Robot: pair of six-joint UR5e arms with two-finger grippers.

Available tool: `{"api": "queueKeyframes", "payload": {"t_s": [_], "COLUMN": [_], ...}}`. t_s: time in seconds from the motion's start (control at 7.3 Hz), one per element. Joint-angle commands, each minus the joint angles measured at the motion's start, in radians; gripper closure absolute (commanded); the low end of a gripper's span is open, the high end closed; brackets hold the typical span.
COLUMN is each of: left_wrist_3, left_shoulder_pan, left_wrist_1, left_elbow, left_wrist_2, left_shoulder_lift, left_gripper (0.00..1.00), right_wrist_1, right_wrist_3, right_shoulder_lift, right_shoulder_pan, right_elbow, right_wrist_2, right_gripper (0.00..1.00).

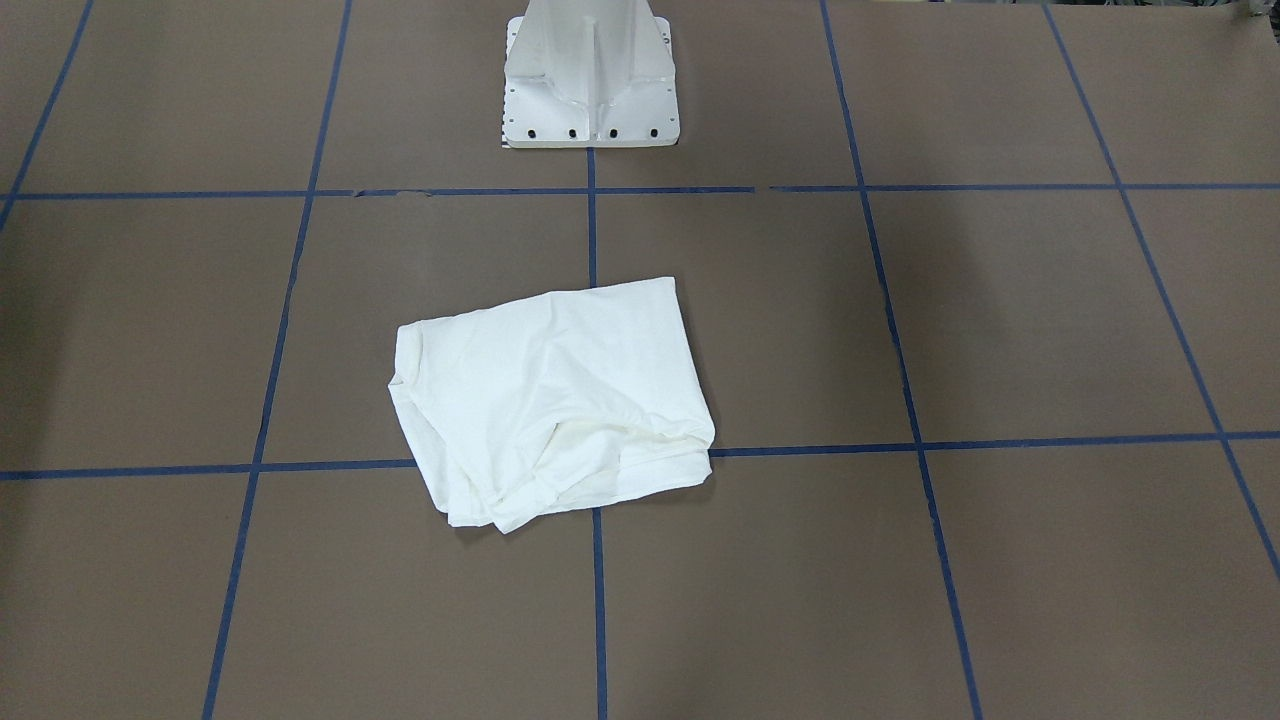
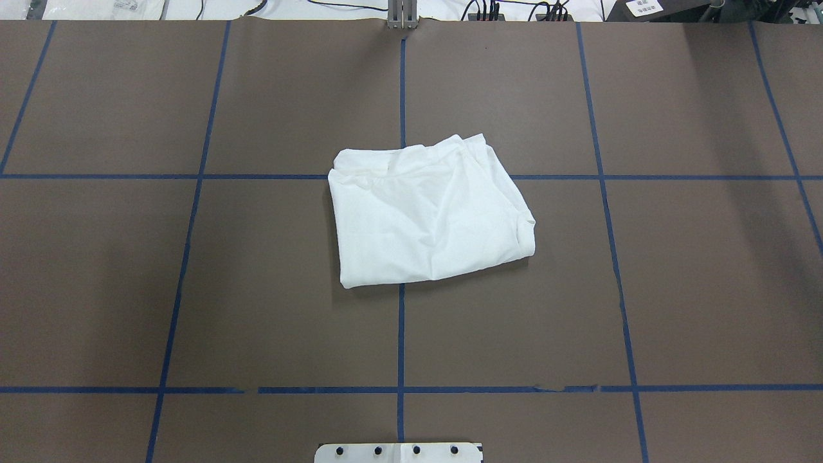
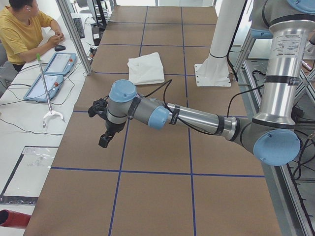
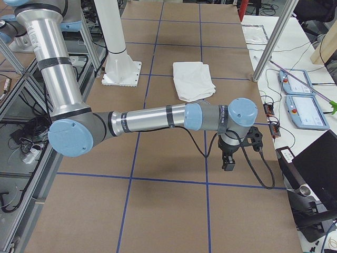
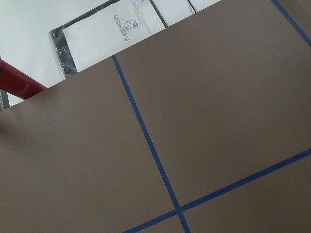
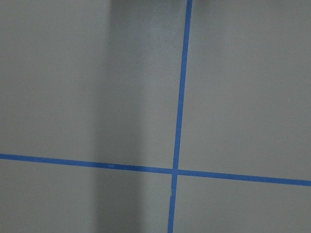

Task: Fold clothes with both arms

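The white shirt (image 2: 427,215) lies folded into a rough, wrinkled rectangle at the middle of the brown table, also seen in the front view (image 1: 550,400) and both side views (image 3: 146,68) (image 4: 193,80). Neither arm touches it. The left arm reaches out high over the table's left end, its gripper (image 3: 104,141) pointing down, far from the shirt. The right arm stretches over the right end in the same way, its gripper (image 4: 228,164) pointing down. Both grippers show only in the side views, so I cannot tell whether they are open or shut. The right wrist view shows only bare table and blue tape lines.
The white pedestal base (image 1: 590,80) stands at the robot's edge of the table. A seated person (image 3: 22,34) and teach pendants (image 3: 49,78) are at the side desk. A red cylinder (image 5: 19,85) and a plastic bag (image 5: 107,34) lie past the table's left end.
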Motion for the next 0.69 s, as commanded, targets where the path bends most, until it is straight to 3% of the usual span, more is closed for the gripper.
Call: {"api": "queueKeyframes", "payload": {"t_s": [0.0,0.27,0.55], "left_wrist_3": [0.003,0.005,-0.003], "left_shoulder_pan": [-0.004,-0.004,-0.013], "left_wrist_1": [0.084,0.067,0.053], "left_elbow": [-0.043,-0.049,-0.073], "left_wrist_2": [-0.07,-0.068,-0.076], "left_shoulder_lift": [0.035,0.095,0.098], "left_gripper": [0.0,0.0,0.0], "right_wrist_1": [0.003,0.004,0.093], "right_wrist_3": [0.0,-0.009,0.002], "right_shoulder_lift": [-0.019,-0.05,-0.062], "right_shoulder_pan": [-0.004,-0.052,-0.075], "right_elbow": [0.001,-0.001,-0.005], "right_wrist_2": [-0.004,-0.01,0.005], "right_gripper": [0.0,0.0,0.0]}}
